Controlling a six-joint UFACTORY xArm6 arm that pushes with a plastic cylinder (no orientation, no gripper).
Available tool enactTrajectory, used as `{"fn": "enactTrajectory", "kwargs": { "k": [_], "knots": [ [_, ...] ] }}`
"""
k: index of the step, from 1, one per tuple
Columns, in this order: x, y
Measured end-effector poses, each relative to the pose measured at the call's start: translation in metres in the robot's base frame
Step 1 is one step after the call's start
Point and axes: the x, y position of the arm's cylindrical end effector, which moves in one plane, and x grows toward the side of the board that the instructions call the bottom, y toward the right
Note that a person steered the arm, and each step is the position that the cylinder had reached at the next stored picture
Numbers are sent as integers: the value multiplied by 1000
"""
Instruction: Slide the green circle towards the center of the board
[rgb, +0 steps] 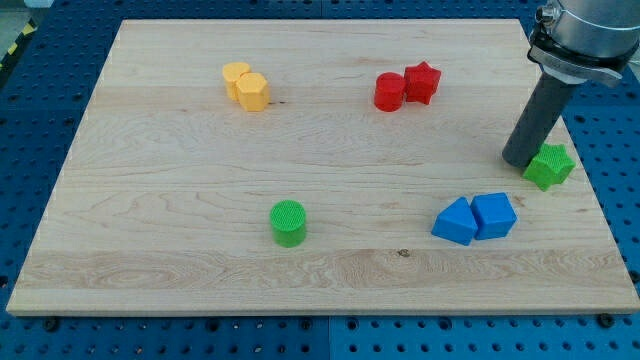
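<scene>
The green circle (288, 222), a short ribbed cylinder, stands alone on the wooden board (180, 160), below the middle and a little toward the view's left. Nothing touches it.

My tip (520, 160) rests at the view's right edge of the board, well apart from the green circle. It sits just beside a green star (549, 166), on that block's left; whether the two touch I cannot tell, since the dark rod covers the star's near corner. The rod is a plain straight tool with nothing to open or close, and nothing is clamped to it. The silver arm part above it is cut off by the view's top right corner.

Near the view's bottom right, a blue triangular block (456, 222) and a blue cube-like block (494, 215) lie touching. At the top, a red cylinder (389, 92) presses against a red star (422, 82). At the top left two yellow blocks touch: a yellow hexagon (254, 92) partly hides the other yellow block (235, 75), whose shape is hard to make out.
</scene>
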Motion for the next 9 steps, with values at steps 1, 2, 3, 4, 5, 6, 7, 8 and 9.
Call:
{"fn": "enactTrajectory", "kwargs": {
  "k": [1, 2, 3, 4, 5, 6, 7, 8, 9],
  "knots": [
    [0, 0],
    [0, -12],
    [-8, -69],
    [-14, -134],
    [-14, -136],
    [-14, -146],
    [-15, -212],
    [-18, -249],
    [-18, -310]
  ]
}}
